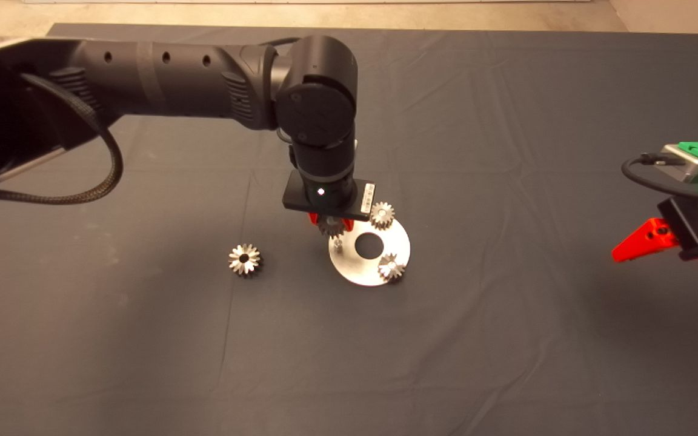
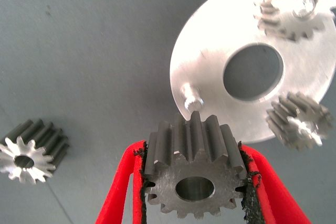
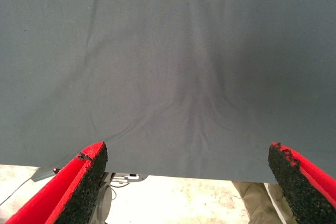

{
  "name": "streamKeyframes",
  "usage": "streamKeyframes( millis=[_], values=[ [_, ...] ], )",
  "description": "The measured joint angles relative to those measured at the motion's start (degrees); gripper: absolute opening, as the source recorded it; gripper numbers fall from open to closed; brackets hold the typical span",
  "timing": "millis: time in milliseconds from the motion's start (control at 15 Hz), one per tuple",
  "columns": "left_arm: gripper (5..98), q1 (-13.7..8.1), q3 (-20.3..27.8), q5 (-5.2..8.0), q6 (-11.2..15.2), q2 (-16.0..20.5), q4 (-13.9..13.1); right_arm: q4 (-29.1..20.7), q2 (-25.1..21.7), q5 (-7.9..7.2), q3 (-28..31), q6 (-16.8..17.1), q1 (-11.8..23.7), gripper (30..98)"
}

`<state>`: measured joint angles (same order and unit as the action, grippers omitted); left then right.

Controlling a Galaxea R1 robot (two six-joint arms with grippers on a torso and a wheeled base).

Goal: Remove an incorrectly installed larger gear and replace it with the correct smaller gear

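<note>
Left tool (image 2: 191, 182) is clenching the smaller gear (image 2: 194, 169) just above the plate's (image 2: 210, 51) bare pin (image 2: 192, 97), larger gear (image 1: 244, 260) lying discarded on the bench (image 1: 506, 333); next: aligning bore over pin, lowering; right tool (image 3: 184, 182) idling released.

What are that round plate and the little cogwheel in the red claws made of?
Both look like bare metal. The round plate is bright, brushed and silvery, perhaps aluminium or steel. The smaller gear, held by the left gripper, is duller grey with faint machining marks, probably steel.
</note>
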<state>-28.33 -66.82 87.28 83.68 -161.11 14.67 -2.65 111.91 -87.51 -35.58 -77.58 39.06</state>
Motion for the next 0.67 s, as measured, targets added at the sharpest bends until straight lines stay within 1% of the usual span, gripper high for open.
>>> streamKeyframes(
  millis=[133, 333, 667],
  values=[
    [31.1, 0.22, -0.32, -0.02, 0.0, 0.0, 0.82, 0.0, -0.02, 0.01, 0.0, 0.0, 0.0, 81.3],
    [31.1, 0.91, -0.33, -0.02, 0.0, 0.0, 1.26, 0.0, -0.02, 0.01, 0.0, 0.0, 0.0, 81.3],
    [31.0, 3.54, -0.33, 0.04, 0.02, 0.0, 2.95, 0.0, -0.02, 0.01, 0.0, 0.0, 0.0, 81.3]
  ],
)
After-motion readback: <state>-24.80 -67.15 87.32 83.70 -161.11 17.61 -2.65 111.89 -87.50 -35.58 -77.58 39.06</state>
